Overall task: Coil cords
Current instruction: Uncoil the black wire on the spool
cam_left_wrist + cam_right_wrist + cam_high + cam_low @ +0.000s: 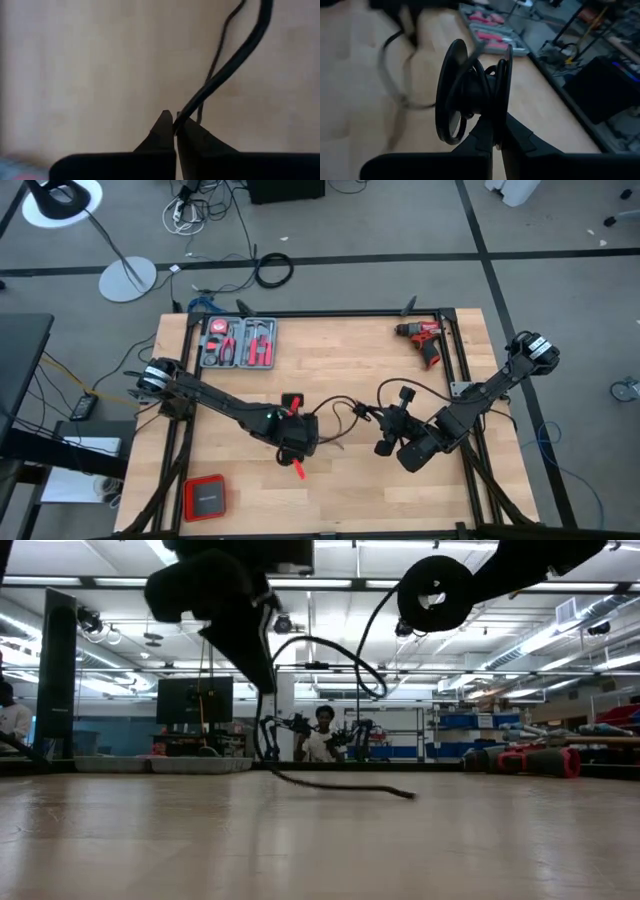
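Left gripper [175,125] pinches the cord [235,55]; toolcase [238,343] holds red-handled tools.

From where I stand, the thin black cord [227,65] runs out past the edge of the left wrist view, so its far end cannot be followed there, and in the low view both arms are cut off at the top, leaving only dark shapes overhead. In the right wrist view the left arm [410,10] and the tool case [492,30] behind the black spool [470,95] are smeared and out of focus. The person [322,735] beyond the table is small but clear enough to make out.
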### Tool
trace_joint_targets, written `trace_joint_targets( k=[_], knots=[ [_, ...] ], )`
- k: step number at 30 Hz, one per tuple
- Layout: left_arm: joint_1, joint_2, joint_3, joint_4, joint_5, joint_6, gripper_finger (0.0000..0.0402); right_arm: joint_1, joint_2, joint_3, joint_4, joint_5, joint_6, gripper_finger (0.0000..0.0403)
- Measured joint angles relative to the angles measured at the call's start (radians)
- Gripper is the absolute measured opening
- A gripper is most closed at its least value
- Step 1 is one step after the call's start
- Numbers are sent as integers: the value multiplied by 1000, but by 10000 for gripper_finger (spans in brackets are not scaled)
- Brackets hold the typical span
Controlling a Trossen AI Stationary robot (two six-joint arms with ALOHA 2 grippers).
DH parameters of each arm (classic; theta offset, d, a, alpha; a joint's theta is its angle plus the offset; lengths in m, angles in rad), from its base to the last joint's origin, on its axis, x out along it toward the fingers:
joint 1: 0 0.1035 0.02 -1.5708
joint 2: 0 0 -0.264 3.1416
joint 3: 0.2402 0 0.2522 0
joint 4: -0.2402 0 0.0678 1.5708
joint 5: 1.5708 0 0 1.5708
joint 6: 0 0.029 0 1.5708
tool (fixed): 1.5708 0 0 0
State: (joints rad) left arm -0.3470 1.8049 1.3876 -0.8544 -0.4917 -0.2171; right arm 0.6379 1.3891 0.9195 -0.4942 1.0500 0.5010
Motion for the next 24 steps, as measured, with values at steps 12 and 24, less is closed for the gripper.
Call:
trace_joint_targets(
  k=[12,24],
  knots=[
    [-29,-37,228,-161,-81,54,1,-13,0,-29,-264,-92,283,12],
    [-93,-37,277,-60,28,119,2,-87,0,-83,-328,-93,318,12]
  ],
)
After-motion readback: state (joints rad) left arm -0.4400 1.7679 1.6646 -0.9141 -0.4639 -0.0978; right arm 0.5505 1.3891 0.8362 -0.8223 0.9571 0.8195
